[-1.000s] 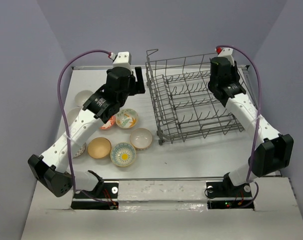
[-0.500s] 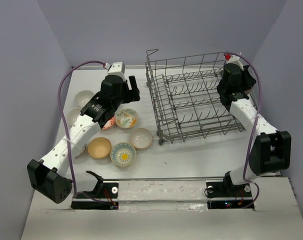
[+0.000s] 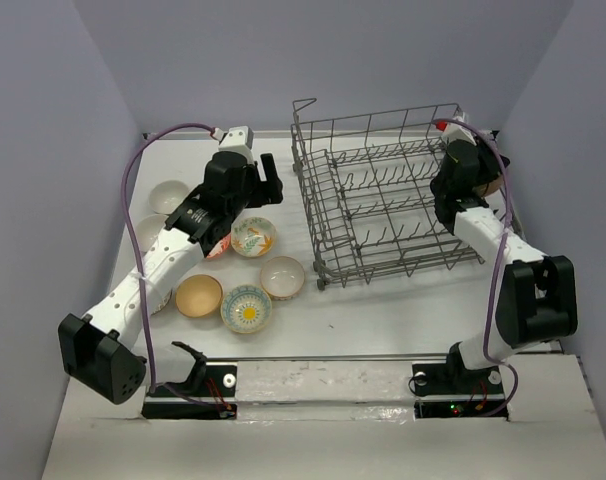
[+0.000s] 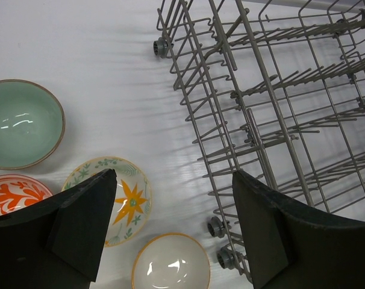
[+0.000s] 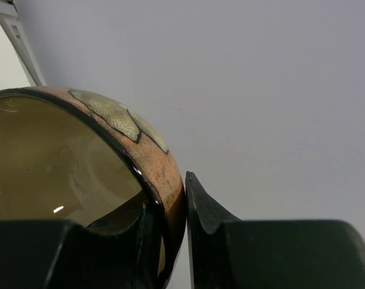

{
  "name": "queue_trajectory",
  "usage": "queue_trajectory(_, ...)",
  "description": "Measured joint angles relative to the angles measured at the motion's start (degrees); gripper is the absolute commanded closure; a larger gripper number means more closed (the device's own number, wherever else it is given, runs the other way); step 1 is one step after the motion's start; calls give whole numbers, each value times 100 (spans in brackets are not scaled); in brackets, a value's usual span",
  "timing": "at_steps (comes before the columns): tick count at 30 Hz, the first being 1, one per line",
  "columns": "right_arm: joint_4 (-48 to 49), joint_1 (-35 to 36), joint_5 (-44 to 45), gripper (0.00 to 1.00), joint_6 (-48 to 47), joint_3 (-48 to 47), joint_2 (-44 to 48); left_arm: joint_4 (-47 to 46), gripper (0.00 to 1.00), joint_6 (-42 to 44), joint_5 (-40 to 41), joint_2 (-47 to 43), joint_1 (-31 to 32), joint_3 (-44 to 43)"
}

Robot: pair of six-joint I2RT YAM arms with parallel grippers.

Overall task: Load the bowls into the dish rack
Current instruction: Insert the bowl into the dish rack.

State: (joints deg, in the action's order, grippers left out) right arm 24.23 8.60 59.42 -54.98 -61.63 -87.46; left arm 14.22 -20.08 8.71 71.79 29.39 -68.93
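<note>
held bowl: brown bowl (image 5: 80, 162), glossy, mottled outside; raised at the far right side of the rack (image 3: 383, 200); can't tell if it is inside the rack wall or just outside it
right gripper (image 5: 173, 205): nearly closed, pinching the brown bowl's rim, one finger inside the bowl and one outside
rack: grey wire, no bowl seen in it, right half of the table
other bowls: clustered left of the rack on the table; floral bowl (image 3: 252, 237), white bowl (image 3: 282, 277), blue-rimmed bowl (image 3: 247, 308), tan bowl (image 3: 198, 296), teal bowl (image 4: 23, 123), red-orange bowl (image 4: 14, 195)
left gripper (image 4: 173, 180): wide open, holding nothing, hovering over the floral bowl and the gap beside the rack
step: placing the brown bowl, judged; left arm lining up its next pick
next move: tip the bowl on edge, lower it between tines, then release; rim grip is thin, so slip is the risk
table (image 3: 383, 310): white, flat, matte
walls (image 3: 383, 60): plain lavender-grey on three sides
</note>
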Motion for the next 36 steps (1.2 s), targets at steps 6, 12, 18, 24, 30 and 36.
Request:
queue_trajectory(6, 164, 0, -55, 99, -326, 264, -39, -120, 13, -17, -98, 103, -33, 35)
queue_trajectory(12, 306, 0, -94, 99, -492, 264, -155, -138, 13, -42, -181, 155, -122, 70)
queue_trajectory(18, 372, 0, -81, 99, -645, 264, -295, -160, 13, -57, -232, 166, -153, 72)
queue_trajectory(24, 369, 0, -33, 99, -734, 348, -396, -164, 13, -61, -293, 195, -177, 72)
queue_trajectory(30, 365, 0, 61, 99, -828, 363, -461, -164, 13, -61, -341, 240, -188, 76)
queue_trajectory(36, 365, 0, 155, 99, -844, 365, -485, -175, 13, -66, -391, 240, -190, 76)
